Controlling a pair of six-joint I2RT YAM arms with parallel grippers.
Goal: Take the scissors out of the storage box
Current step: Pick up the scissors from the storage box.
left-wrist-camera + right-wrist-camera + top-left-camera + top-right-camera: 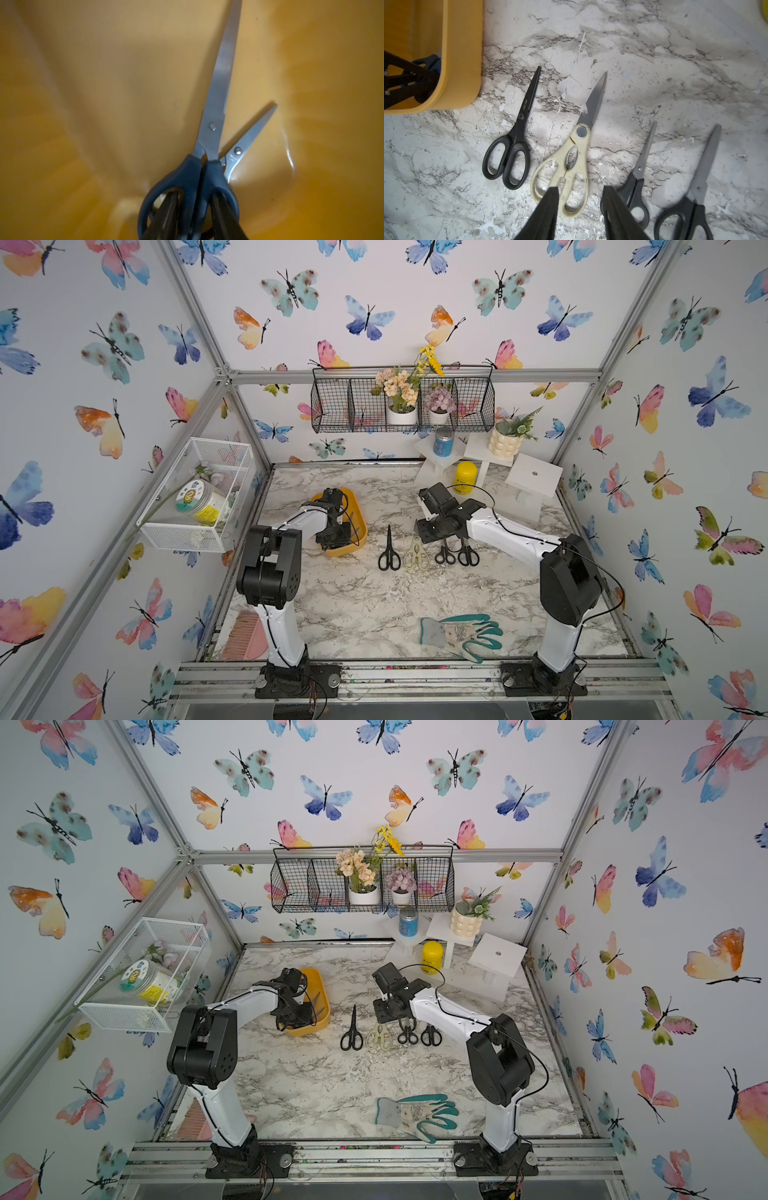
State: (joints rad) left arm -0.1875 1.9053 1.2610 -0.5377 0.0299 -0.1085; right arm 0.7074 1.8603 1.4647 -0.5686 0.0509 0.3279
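Left wrist view: two pairs are inside the storage box (83,104), both on its floor. The blue-handled scissors (209,145) lie on top with blades closed. A smaller steel pair (249,141) is tucked under them, angled toward the box's side wall, its handles hidden.

The left gripper (194,193) is down in the box with jaws narrow. One fingertip sits in each handle loop and the two inner bows are pinched between them. Reads as a grip on the blue-handled pair.

Handling, my read:
- Rigid and fairly light, with the weight biased to the blades, so held at the loops the tip will likely droop.
- The steel is slick, avoid it. The plastic bows are the right hold, and clamping both keeps the blades shut.
- The smaller pair could snag and ride along.
- The box looks like light glossy plastic and may slide or tip if a blade catches its wall. Lift straight up, handles leading.

Outside the box, four pairs lie in a row on the table (654,62):
- black pair (517,133), just beside the box's long wall
- cream shears (571,162)
- small black pair (639,176)
- larger black pair (704,176), farthest from the box

The right gripper (580,189) hovers over the cream shears' handles, well apart from the box, jaws part-open with nothing between them.
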